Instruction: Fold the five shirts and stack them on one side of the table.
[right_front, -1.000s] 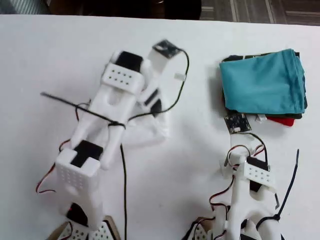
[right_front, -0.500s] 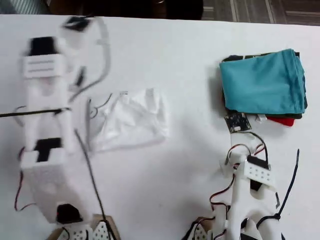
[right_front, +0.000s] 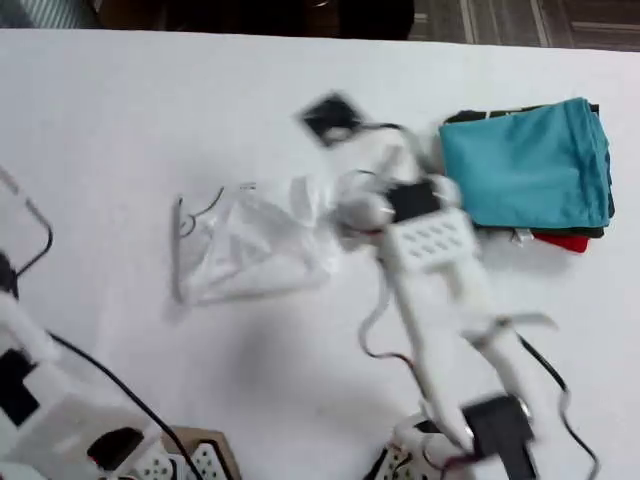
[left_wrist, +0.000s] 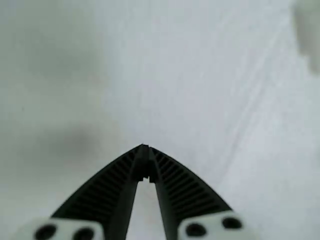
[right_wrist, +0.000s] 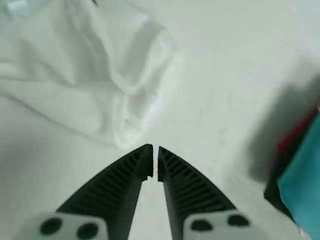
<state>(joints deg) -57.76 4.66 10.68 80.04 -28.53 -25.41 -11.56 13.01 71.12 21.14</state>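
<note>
1. Table (right_front: 150, 100): a white top that fills most of the high view.

2. Right arm (right_front: 430, 240): in the high view it stands at the lower right edge and stretches up and left to the centre. Its far end lies between the two cloth items.

3. Left arm (right_front: 40, 410): you will find it in the lower left corner of the high view, well apart from all the cloth.

4. Stack of folded shirts (right_front: 525, 165): upper right of the high view. A teal shirt (right_front: 530, 160) lies on top, with dark cloth under it and a red edge (right_front: 565, 242) showing at the lower side. In the right wrist view the stack (right_wrist: 300, 175) lies off to one side of the fingers and does not touch them.

5. White shirt (right_front: 255, 240): left of centre in the high view, loosely folded and wrinkled, apart from the stack. In the right wrist view its near edge (right_wrist: 125, 120) lies just ahead of the fingertips. You cannot tell from these views whether they touch it.

6. Right gripper (right_wrist: 151, 162): the fingers are all but together, with a thin slit between them and nothing in it.

7. Left gripper (left_wrist: 144, 152): the fingers meet at the tips and hold nothing, with bare table (left_wrist: 150, 75) beneath.
</note>
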